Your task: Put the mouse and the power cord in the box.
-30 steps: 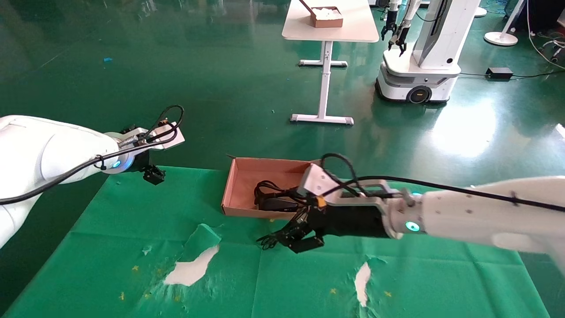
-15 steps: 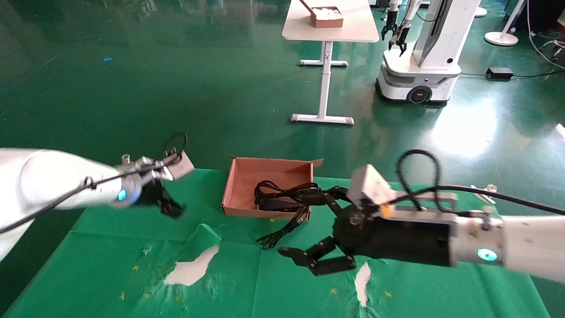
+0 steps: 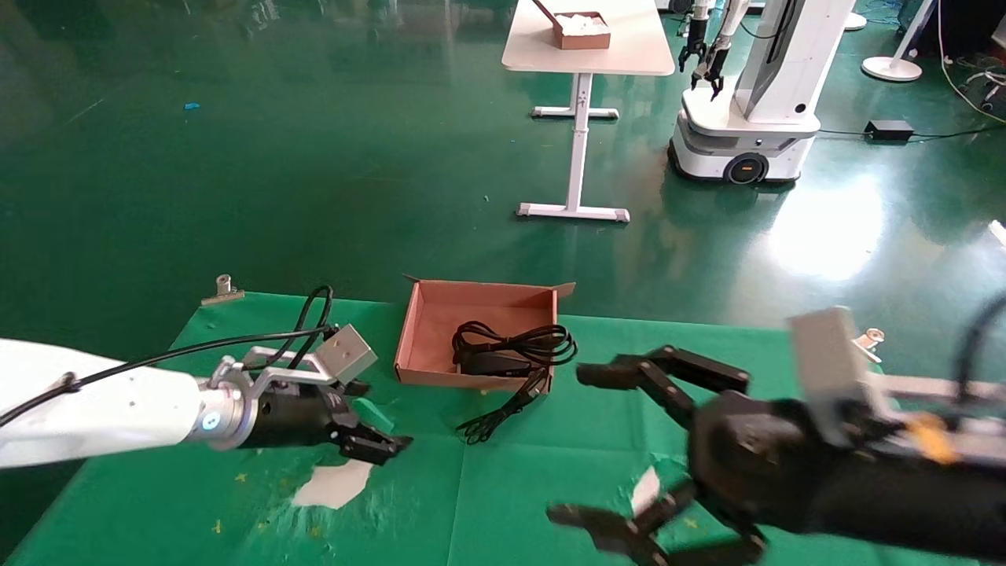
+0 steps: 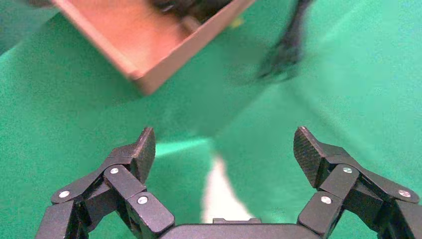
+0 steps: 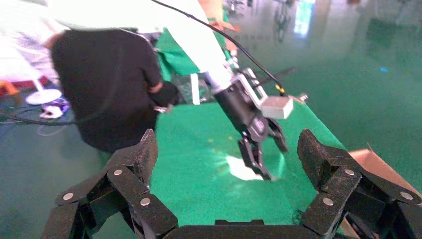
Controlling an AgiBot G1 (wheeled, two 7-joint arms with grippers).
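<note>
The brown cardboard box (image 3: 424, 322) stands at the far middle of the green cloth, and its corner also shows in the left wrist view (image 4: 149, 45). Inside it lies the coiled black power cord (image 3: 515, 342). A dark oblong body against the front wall looks like the mouse (image 3: 493, 363). A thin black cable (image 3: 495, 413) trails over that wall onto the cloth. My left gripper (image 3: 385, 415) (image 4: 224, 137) hovers open and empty near the box's left corner. My right gripper (image 3: 567, 444) (image 5: 227, 139) is open and empty at the near right.
The cloth is torn, with white patches (image 3: 338, 483) (image 3: 644, 491) showing through. Metal clips (image 3: 222, 287) (image 3: 868, 339) hold its far edge. Beyond on the floor are a white table (image 3: 585, 47) and another robot (image 3: 754, 94). A person in black (image 5: 104, 84) stands by the cloth-covered table.
My right gripper drew back from the trailing cable toward the near right and stayed open. My left arm came down and in over the cloth toward the box.
</note>
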